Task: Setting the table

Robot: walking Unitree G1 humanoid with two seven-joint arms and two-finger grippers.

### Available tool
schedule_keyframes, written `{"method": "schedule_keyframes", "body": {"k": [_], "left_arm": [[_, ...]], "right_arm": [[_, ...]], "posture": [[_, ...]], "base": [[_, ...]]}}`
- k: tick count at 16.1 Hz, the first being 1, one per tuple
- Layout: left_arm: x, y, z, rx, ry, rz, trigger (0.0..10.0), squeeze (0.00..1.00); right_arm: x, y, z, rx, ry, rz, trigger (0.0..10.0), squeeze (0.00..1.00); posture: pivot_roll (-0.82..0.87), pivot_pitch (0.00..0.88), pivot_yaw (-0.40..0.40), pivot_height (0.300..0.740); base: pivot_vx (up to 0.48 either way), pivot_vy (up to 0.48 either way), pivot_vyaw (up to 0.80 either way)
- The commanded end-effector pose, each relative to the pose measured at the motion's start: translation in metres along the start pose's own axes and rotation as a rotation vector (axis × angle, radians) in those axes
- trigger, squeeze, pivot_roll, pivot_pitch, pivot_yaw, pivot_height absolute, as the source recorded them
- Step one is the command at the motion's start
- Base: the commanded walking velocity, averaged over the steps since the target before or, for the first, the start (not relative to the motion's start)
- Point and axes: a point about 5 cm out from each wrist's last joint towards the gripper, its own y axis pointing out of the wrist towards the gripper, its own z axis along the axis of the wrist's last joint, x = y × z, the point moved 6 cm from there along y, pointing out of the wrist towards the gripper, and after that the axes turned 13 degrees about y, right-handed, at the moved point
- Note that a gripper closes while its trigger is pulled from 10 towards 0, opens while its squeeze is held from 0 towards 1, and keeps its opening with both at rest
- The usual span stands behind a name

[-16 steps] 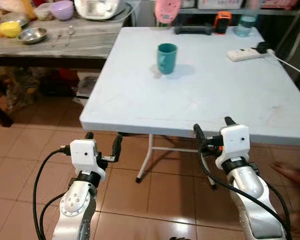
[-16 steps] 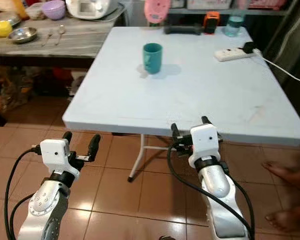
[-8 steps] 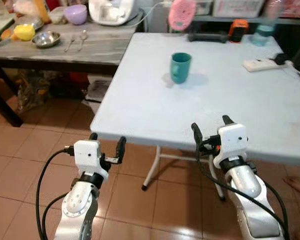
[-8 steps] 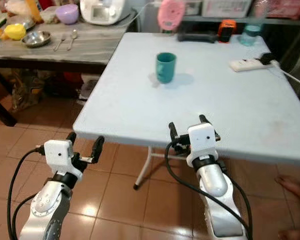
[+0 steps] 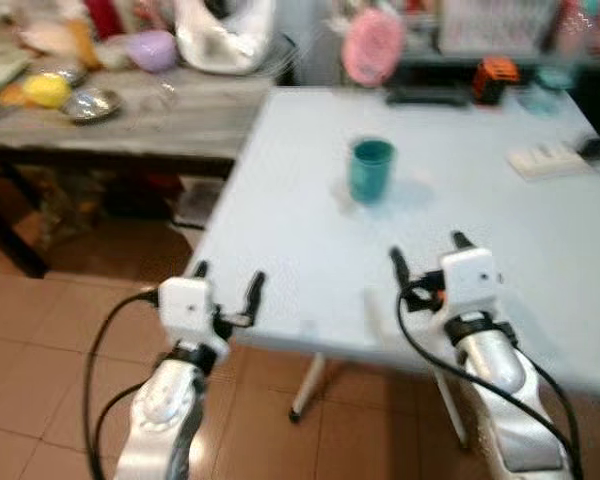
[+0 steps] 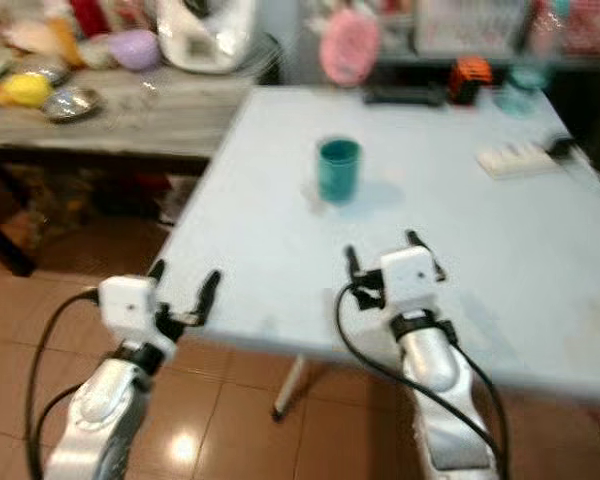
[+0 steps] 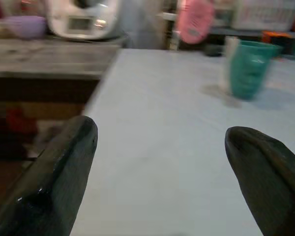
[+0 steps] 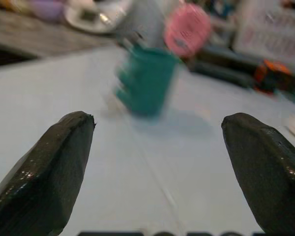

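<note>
Background stuff: a white power strip (image 5: 546, 160) is lying near the far right edge of the desk, with a pink round thing (image 5: 371, 46) and an orange-and-black gadget (image 5: 494, 78) sitting just behind it. A white appliance (image 5: 225, 35) is standing off to the left, and terracotta floor tiles (image 5: 40, 340) are running underneath, all a bit blurry.

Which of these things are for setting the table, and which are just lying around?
For the job:
teal cup
white table
metal bowl and purple bowl on the side counter, probably
left gripper and right gripper, both open and empty

Just lying about:
power strip
pink round thing
orange and black gadget
white appliance
</note>
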Motion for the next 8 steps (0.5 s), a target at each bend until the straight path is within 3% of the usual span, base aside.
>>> {"method": "schedule_keyframes", "body": {"k": [1, 5, 8], "left_arm": [[-0.006, -0.0028, -0.0049, -0.024, 0.019, 0.013, 10.0, 0.0], [-0.0047, -0.0019, -0.0057, -0.03, 0.022, 0.003, 10.0, 0.0], [-0.0029, -0.0039, -0.0077, -0.034, 0.032, -0.014, 10.0, 0.0]], "right_arm": [[-0.0072, -0.001, -0.0014, -0.002, 0.01, 0.015, 10.0, 0.0], [-0.0096, -0.0007, -0.0038, -0.008, 0.017, 0.026, 10.0, 0.0], [-0.011, -0.0001, -0.005, -0.01, 0.018, 0.028, 10.0, 0.0]], "posture": [[-0.17, 0.106, 0.072, 0.74], [-0.17, 0.108, 0.073, 0.74], [-0.17, 0.108, 0.075, 0.74]], "base": [[0.431, 0.0, 0.0], [0.411, 0.0, 0.0], [0.0, 0.0, 0.0]]}}
